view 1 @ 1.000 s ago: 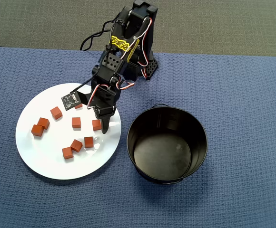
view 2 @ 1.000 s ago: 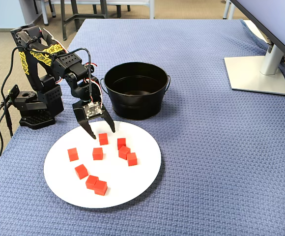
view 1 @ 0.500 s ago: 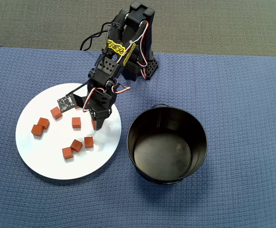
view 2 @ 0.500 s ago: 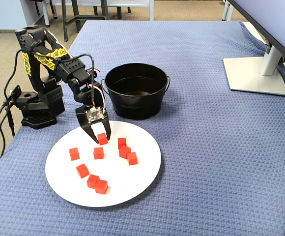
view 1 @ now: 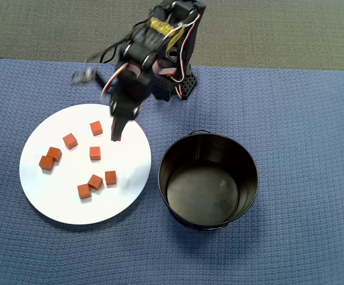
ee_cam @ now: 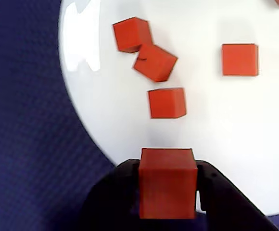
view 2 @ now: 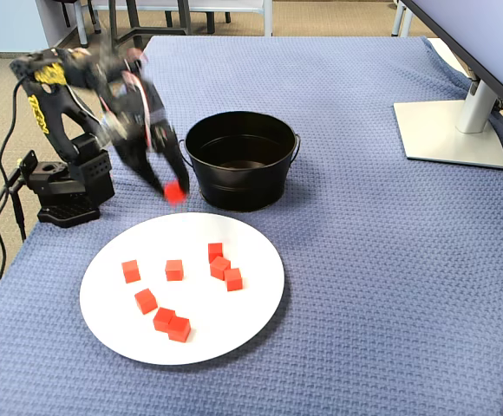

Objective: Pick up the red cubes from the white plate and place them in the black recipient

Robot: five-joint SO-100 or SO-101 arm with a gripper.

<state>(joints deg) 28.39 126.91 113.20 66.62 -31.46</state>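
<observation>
above the white plate [view 2: 260, 299], tool [ee_cam: 168, 192] clamped on one red cube [ee_cam: 167, 185], arm seemingly motion-blurred

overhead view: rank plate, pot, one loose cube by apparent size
1. Plate, widest.
2. Pot, clearly narrower, though its raised rim sits nearer the camera.
3. Cube, tiny next to both.

Motion-blurred black robot arm [view 2: 121, 104]; small orange-red cube [ee_cam: 167, 187] just above wrist view's lower edge, its sides hidden by the black two-finger gripper [ee_cam: 167, 192].
</observation>
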